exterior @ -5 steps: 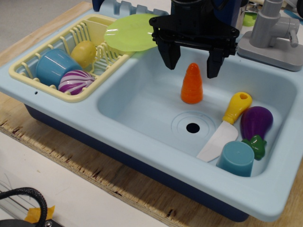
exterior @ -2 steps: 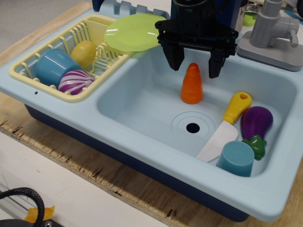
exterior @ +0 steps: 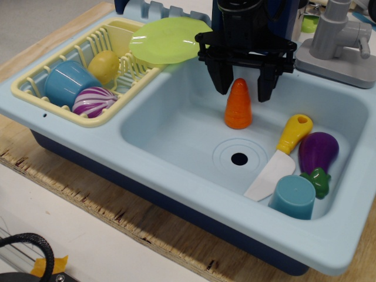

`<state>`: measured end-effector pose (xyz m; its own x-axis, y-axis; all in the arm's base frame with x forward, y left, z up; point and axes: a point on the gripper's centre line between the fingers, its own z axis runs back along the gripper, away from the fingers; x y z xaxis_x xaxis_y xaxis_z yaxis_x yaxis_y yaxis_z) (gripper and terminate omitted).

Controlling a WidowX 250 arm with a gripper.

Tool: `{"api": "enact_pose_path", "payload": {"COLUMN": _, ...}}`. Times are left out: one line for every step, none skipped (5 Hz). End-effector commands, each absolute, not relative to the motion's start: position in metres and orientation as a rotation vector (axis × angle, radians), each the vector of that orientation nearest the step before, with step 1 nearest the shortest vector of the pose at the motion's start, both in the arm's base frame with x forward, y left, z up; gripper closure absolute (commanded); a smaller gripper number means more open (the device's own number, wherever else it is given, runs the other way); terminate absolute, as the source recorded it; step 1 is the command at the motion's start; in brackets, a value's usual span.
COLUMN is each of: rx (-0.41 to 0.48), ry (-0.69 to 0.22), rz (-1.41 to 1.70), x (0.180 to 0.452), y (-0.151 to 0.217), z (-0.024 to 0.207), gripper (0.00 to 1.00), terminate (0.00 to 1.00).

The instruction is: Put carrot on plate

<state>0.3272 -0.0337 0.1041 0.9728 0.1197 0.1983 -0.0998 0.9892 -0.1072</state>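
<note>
The carrot (exterior: 238,106) stands upright on its wide base on the floor of the sink (exterior: 176,126), near the back wall and just behind the drain (exterior: 239,158). The gripper (exterior: 242,91) hangs directly over it with its two fingers spread wide, one on each side of the tip and touching neither side, so it grasps nothing. The step in hand looks like the reach before the grasp. The next move calls for a short drop until the fingers bracket the body of the cone, then a squeeze, a lift clear of the sink's rim, and a carry up and to the left to the plate (exterior: 164,40). That plate rests tilted on the corner of the dish rack (exterior: 35,79), empty; how firmly it sits there is hard to judge from this angle.

Counted: one carrot, one plate, one knife (exterior: 281,154), one eggplant (exterior: 318,155), one lemon (exterior: 103,66), one purple striped vegetable (exterior: 93,101), and two blue cups (exterior: 293,197), one in the sink and one in the rack.
</note>
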Motion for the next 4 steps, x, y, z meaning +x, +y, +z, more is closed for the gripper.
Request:
{"api": "enact_pose_path", "payload": {"rx": -0.110, "ry": -0.231, "rz": 0.131, "x": 0.331, "y": -0.030, "z": 0.113, "gripper": 1.00, "terminate": 0.00}}
{"api": "enact_pose_path", "payload": {"rx": -0.126, "ry": -0.224, "rz": 0.146, "x": 0.325, "y": -0.029, "z": 0.111, "gripper": 1.00, "terminate": 0.00}}
{"api": "enact_pose_path", "payload": {"rx": -0.117, "ry": -0.224, "rz": 0.154, "x": 0.319, "y": -0.033, "z": 0.123, "gripper": 1.00, "terminate": 0.00}}
{"api": "enact_pose_path", "payload": {"rx": -0.084, "ry": -0.218, "rz": 0.139, "x": 0.322, "y": -0.040, "z": 0.141, "gripper": 1.00, "terminate": 0.00}}
